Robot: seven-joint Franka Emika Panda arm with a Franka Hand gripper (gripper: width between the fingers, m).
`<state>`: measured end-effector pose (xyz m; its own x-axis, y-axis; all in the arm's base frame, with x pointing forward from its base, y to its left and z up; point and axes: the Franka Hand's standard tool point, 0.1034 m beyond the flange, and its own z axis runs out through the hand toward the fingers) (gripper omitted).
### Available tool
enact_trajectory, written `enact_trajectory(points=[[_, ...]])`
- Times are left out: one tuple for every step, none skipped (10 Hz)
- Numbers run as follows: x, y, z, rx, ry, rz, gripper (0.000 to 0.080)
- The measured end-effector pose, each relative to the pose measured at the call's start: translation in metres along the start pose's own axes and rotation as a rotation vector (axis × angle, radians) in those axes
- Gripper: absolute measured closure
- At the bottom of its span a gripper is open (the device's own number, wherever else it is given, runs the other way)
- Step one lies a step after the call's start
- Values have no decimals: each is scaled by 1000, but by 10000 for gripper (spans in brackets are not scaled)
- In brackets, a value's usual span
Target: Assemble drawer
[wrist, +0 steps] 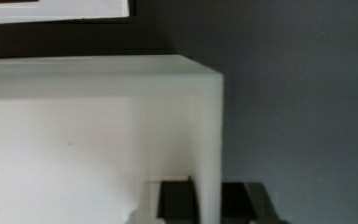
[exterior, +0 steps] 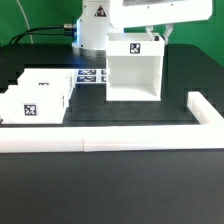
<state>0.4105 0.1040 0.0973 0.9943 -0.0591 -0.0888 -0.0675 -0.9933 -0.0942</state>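
Gripper (exterior: 158, 37) clamps drawer box (exterior: 132, 78) wall; black table (exterior: 110, 185).

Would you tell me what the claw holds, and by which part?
The claw pinches the drawer box by the top edge of its side wall.

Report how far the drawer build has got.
Done: the open-fronted case stands upright on the table. In hand: the gripper is at its top edge, with fingers on both sides of one wall. Left: the rear small box and front small box lie on the exterior view's left, neither inside the case.
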Motion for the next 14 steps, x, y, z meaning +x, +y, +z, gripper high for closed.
enact_trajectory(points=[[0, 0, 0, 0, 0, 0, 760], [0, 0, 0, 0, 0, 0, 760], [0, 0, 0, 0, 0, 0, 760], [4, 1, -2, 1, -1, -10, 760], [18, 1, -5, 7, 3, -26, 759], [34, 0, -6, 14, 13, -35, 758], [50, 0, -5, 20, 23, -38, 758], [66, 0, -6, 26, 35, -42, 758], [81, -1, -8, 31, 50, -38, 757], [92, -2, -9, 35, 60, -36, 757], [101, -4, -9, 38, 69, -35, 755], [111, -5, -10, 41, 79, -38, 755], [118, -7, -11, 44, 87, -49, 755], [127, -9, -11, 47, 95, -51, 755]])
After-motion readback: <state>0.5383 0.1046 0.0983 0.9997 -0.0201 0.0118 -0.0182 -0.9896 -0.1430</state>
